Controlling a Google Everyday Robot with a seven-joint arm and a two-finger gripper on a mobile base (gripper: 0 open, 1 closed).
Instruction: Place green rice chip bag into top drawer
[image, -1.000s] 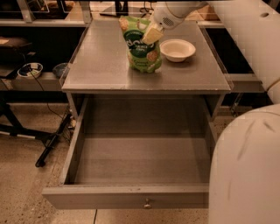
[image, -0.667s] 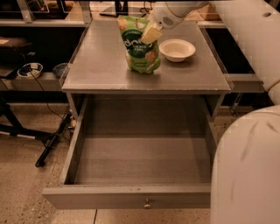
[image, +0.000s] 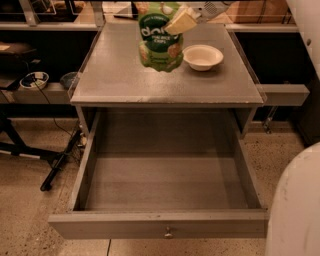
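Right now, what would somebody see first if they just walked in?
The bright green rice chip bag stands out, gripped near its top right corner by the tool over the back of the grey tabletop. Below, the top drawer is pulled wide open. A small white bowl sits just right of the bag.

A flat grey wooden table (image: 125, 85) stands on a speckled tan stone floor (image: 30, 225) in dim, warm light. To its left, black metal stand legs (image: 27, 151) cross the floor below a low grey shelf (image: 30, 96). A grey ledge (image: 286, 93) juts out on the right. The pincer (image: 181, 22) hangs over the table's far part, clamped on the glossy green snack pouch (image: 157, 47).
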